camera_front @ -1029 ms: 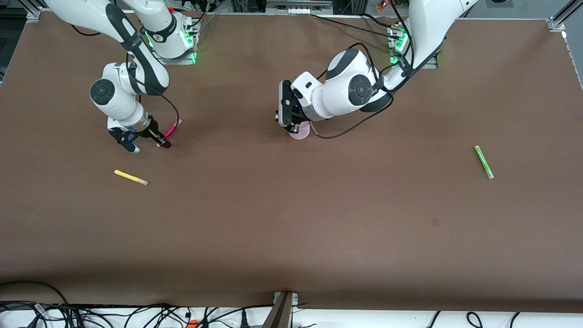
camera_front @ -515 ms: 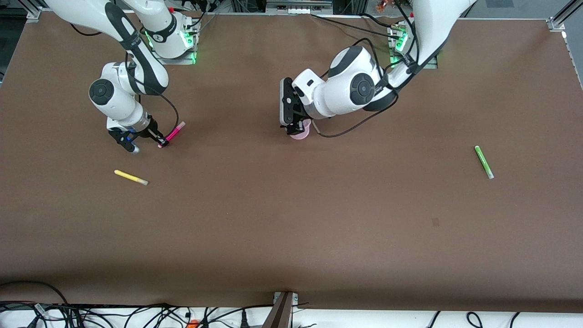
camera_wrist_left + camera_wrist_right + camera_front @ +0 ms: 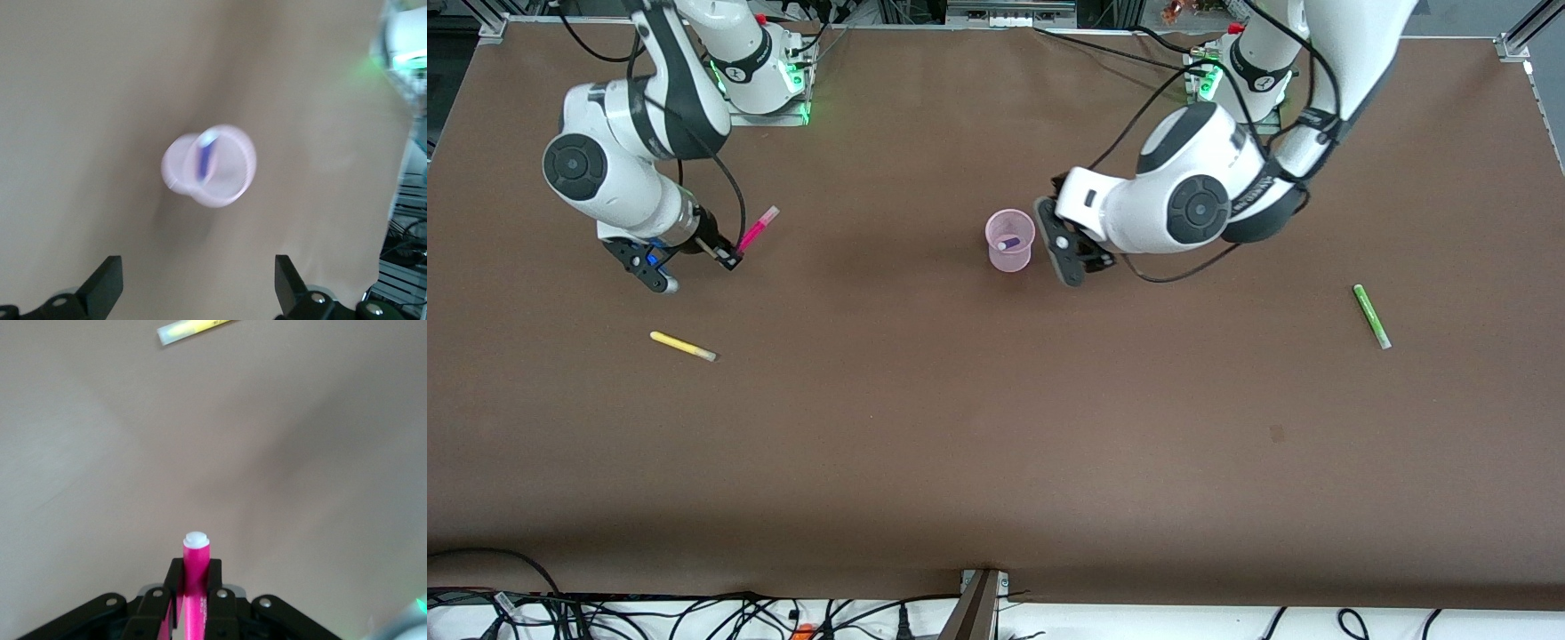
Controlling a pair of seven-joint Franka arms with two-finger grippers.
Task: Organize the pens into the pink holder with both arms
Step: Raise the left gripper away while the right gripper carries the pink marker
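The pink holder (image 3: 1009,241) stands mid-table with the dark purple pen (image 3: 1008,242) inside it; both also show in the left wrist view, the holder (image 3: 212,166) and the pen (image 3: 205,158). My left gripper (image 3: 1069,253) is open and empty, just beside the holder toward the left arm's end. My right gripper (image 3: 731,259) is shut on the magenta pink pen (image 3: 756,230), lifted off the table; in the right wrist view the pen (image 3: 195,577) sticks out between the fingers. The yellow pen (image 3: 682,346) lies on the table nearer the front camera. The lime green pen (image 3: 1371,316) lies toward the left arm's end.
The brown table (image 3: 996,427) is bare wood-coloured board. Cables and a bracket (image 3: 978,604) line the edge nearest the front camera. The arm bases (image 3: 769,84) stand along the farthest edge.
My left gripper has let go of the purple pen into the holder, risen and drawn back toward the left arm's end. My right gripper has lifted the magenta pen off the table.
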